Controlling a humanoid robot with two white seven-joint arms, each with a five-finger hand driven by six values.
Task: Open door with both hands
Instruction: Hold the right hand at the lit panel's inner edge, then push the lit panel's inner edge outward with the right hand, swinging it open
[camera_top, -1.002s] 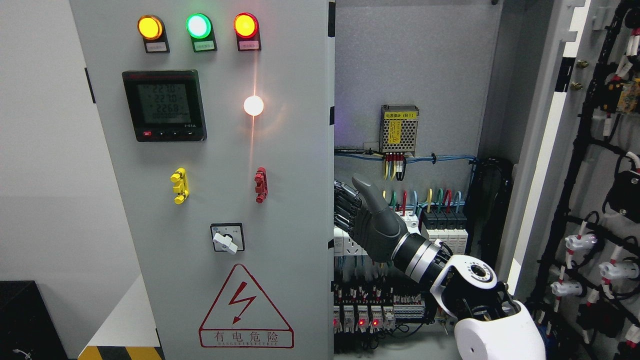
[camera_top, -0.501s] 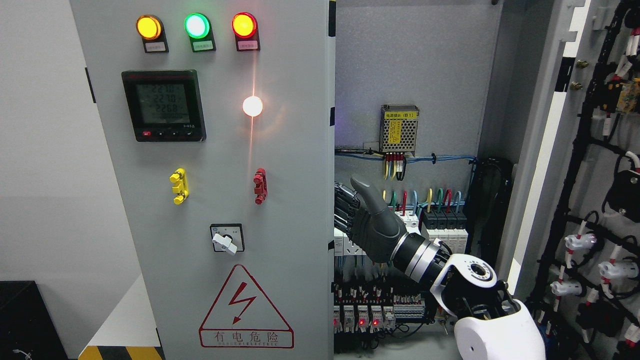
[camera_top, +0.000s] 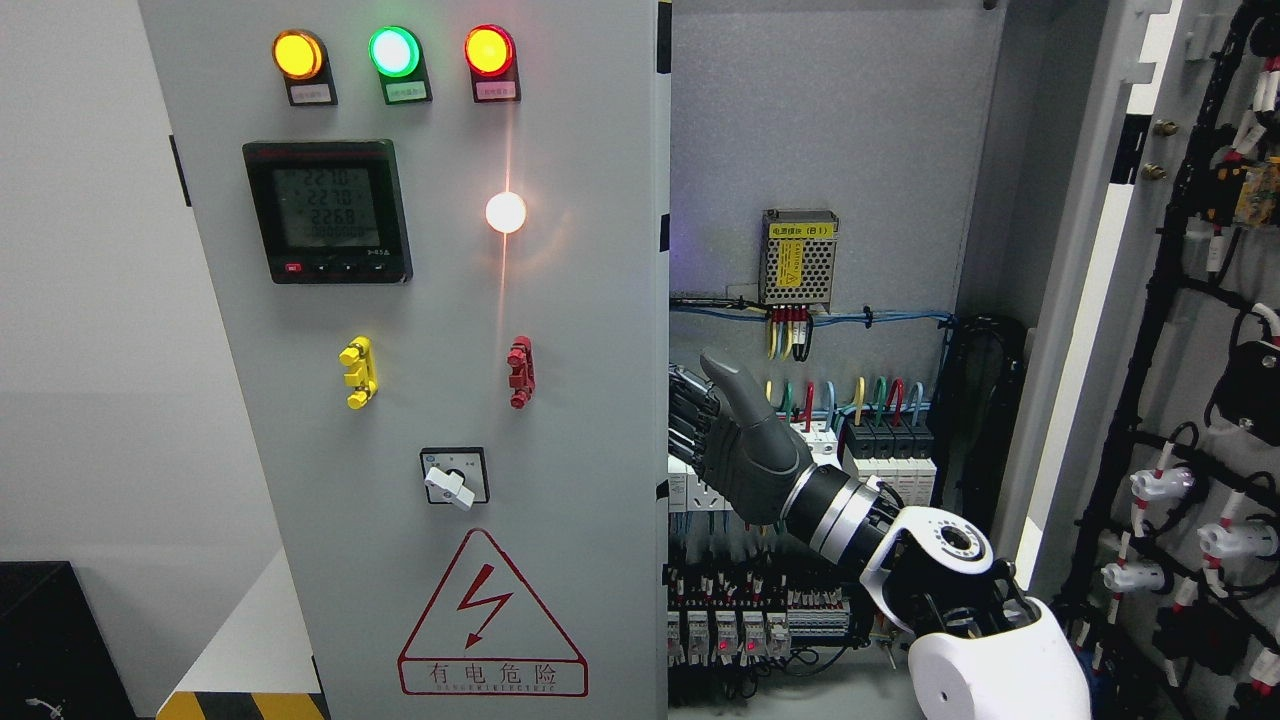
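Note:
The grey left cabinet door (camera_top: 560, 400) carries three lamps, a meter and a rotary switch, and it covers the cabinet's left half. My right hand (camera_top: 722, 430) reaches in from the lower right to the door's right edge (camera_top: 664, 420). Its thumb (camera_top: 735, 385) points up and its fingers (camera_top: 688, 410) stretch toward the edge, their tips hidden behind it. They hold nothing that I can see. The right door (camera_top: 1200, 350) stands swung wide at the far right, its wired inner side facing me. My left arm does not show.
Inside the cabinet are a power supply (camera_top: 797, 258), rows of breakers (camera_top: 890, 450) and terminal blocks (camera_top: 745, 620) with coloured wires, close behind my hand. A black box (camera_top: 40, 640) sits at the lower left, beside a yellow-black striped edge (camera_top: 240, 705).
The left door has shifted a few pixels to the left, and my right hand has followed its edge slightly. The arm otherwise holds its pose.

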